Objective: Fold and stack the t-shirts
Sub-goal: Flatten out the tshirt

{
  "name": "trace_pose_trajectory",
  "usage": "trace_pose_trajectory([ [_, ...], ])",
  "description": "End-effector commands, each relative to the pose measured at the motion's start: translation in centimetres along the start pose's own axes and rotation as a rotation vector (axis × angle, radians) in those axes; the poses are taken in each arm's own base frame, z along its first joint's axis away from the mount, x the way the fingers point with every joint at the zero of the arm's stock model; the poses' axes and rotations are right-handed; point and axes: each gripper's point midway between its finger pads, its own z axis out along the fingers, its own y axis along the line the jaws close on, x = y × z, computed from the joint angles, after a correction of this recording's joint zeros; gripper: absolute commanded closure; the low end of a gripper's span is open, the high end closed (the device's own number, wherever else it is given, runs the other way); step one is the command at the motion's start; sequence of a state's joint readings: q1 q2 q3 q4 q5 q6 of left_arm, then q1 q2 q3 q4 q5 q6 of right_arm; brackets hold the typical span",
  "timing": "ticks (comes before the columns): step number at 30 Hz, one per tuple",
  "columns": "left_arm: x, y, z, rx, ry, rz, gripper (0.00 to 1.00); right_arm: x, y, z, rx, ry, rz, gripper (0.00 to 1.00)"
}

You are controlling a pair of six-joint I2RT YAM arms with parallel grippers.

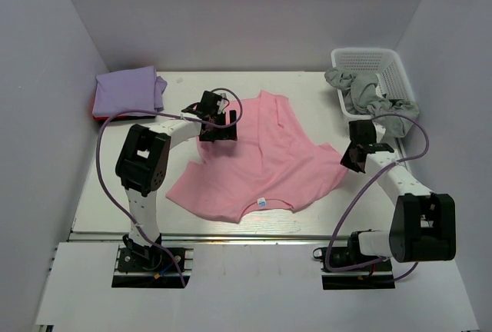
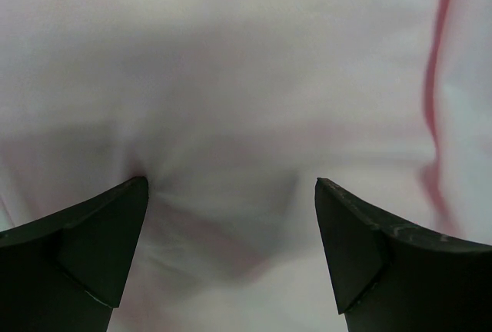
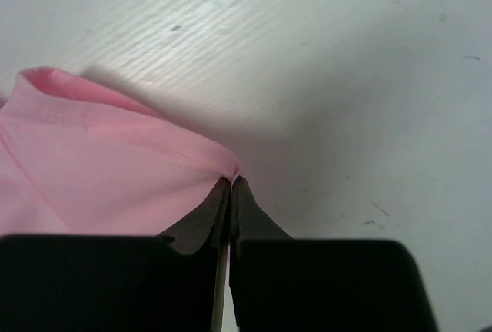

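Two shirts are already lying folded at the far left corner of the bench (image 1: 323, 94): the lavender t-shirt (image 1: 129, 87) is sitting on top of the red t-shirt (image 1: 98, 111), of which only the edges are showing.

The pink t-shirt (image 1: 261, 163) is lying open and rumpled mid-bench, with its neck label (image 1: 262, 201) pointing toward the near edge. No fold is showing in it yet.

The left gripper (image 1: 219, 132) is hovering low over the shirt's far left part. In the wrist view its jaws are standing wide apart, tips (image 2: 127, 201) down at the pink cloth (image 2: 246, 78), which is puckering slightly by one tip. Nothing is held between them.

The right gripper (image 1: 355, 159) is working at the shirt's right-hand edge. The wrist view is showing the jaws pressed together (image 3: 231, 186) on a hemmed corner of the pink cloth (image 3: 100, 163), lifting it just off the bench surface (image 3: 346, 78).

A white basket (image 1: 369, 57) is standing at the far right corner with grey cloth (image 1: 361, 90) spilling over its rim. Cannot tell whether that is another shirt.

Judgement: roughly two thirds along by count. The pink shirt is needing flattening, folding and placing on the lavender one. The step in hand is looking like spreading or a first fold from the right side.
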State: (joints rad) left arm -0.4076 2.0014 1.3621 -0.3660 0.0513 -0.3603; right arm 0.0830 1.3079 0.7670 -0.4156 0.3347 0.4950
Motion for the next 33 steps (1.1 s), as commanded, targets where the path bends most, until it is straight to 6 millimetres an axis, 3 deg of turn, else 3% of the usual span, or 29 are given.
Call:
trace_pose_trajectory([
  [1,1.7,1.3,0.4,-0.026,0.053,0.028,0.0,1.0,-5.1,0.9,0.273,0.0,0.037,0.97],
  [3,1.7,1.2,0.4,-0.017,0.056,0.037,0.0,0.1,-6.1,1.0,0.344,-0.022,0.04,0.87],
  [4,1.7,1.2,0.3,-0.014,0.048,0.049,0.0,1.2,-6.6,1.9,0.39,0.032,0.018,0.79],
  [5,1.8,1.2,0.1,-0.014,0.048,0.05,0.0,0.0,-6.2,1.9,0.39,0.015,0.033,0.71],
  [7,1.9,1.5,-0.1,-0.028,0.057,0.061,0.0,0.8,-6.2,2.6,0.418,0.075,0.01,0.65],
  [10,0.8,0.7,-1.0,0.01,0.037,0.104,0.0,-0.3,-4.1,2.8,0.329,0.091,-0.025,0.34],
  [11,0.4,-0.2,-1.2,0.038,0.019,0.124,0.0,-1.6,-2.8,2.5,0.271,0.051,-0.022,0.29],
  [12,-0.3,-1.1,-2.0,0.082,0.002,0.138,0.0,-1.6,-1.1,2.3,0.164,0.071,-0.072,0.28],
  [14,-1.5,-2.5,-2.9,0.122,-0.036,0.176,0.0,-4.7,1.6,0.4,0.012,-0.059,-0.068,0.21],
  [15,-2.4,-2.9,-3.5,0.129,-0.061,0.179,0.0,-4.8,4.3,-0.2,-0.152,-0.066,-0.138,0.12],
  [16,-3.2,-3.2,-4.2,0.137,-0.089,0.182,0.0,-6.2,5.7,-2.2,-0.238,-0.134,-0.148,0.1],
  [17,-4.0,-3.5,-4.7,0.144,-0.112,0.184,0.0,-6.0,8.6,-3.6,-0.402,-0.131,-0.185,0.1],
  [18,-5.0,-3.0,-5.0,0.127,-0.134,0.174,0.0,-7.8,10.0,-5.1,-0.449,-0.19,-0.234,0.1],
  [19,-5.9,-3.0,-5.6,0.116,-0.163,0.175,0.0,-8.1,10.6,-5.6,-0.461,-0.202,-0.262,0.1],
  [20,-7.4,-1.5,-6.0,0.034,-0.203,0.15,0.0,-7.5,12.3,-6.0,-0.544,-0.181,-0.324,0.1],
  [22,-8.9,0.1,-6.9,-0.077,-0.238,0.137,0.0,-8.6,14.9,-6.7,-0.604,-0.215,-0.389,0.1],
  [24,-10.2,2.1,-6.7,-0.189,-0.238,0.101,0.0,-8.7,17.5,-5.9,-0.653,-0.192,-0.426,0.1],
  [25,-11.9,3.2,-7.2,-0.234,-0.267,0.083,0.0,-9.8,18.3,-6.3,-0.663,-0.224,-0.446,0.1],
  [27,-12.0,5.0,-5.6,-0.284,-0.237,0.055,0.0,-10.4,20.5,-4.4,-0.667,-0.212,-0.482,0.1],
  [28,-13.2,6.3,-5.6,-0.3,-0.248,0.031,0.0,-12.9,22.4,-6.0,-0.694,-0.284,-0.515,0.1],
  [30,-13.8,7.8,-4.7,-0.321,-0.239,0.0,0.0,-12.0,23.9,-2.3,-0.684,-0.217,-0.546,0.11],
  [31,-14.5,8.6,-3.5,-0.33,-0.239,-0.01,0.0,-12.5,25.0,-1.0,-0.675,-0.201,-0.563,0.13],
  [32,-14.9,9.5,-3.1,-0.332,-0.239,-0.025,0.0,-14.7,26.3,-1.8,-0.685,-0.249,-0.571,0.14],
  [33,-15.4,9.6,-2.7,-0.331,-0.25,-0.008,0.0,-13.8,26.8,0.7,-0.666,-0.203,-0.592,0.14],
])
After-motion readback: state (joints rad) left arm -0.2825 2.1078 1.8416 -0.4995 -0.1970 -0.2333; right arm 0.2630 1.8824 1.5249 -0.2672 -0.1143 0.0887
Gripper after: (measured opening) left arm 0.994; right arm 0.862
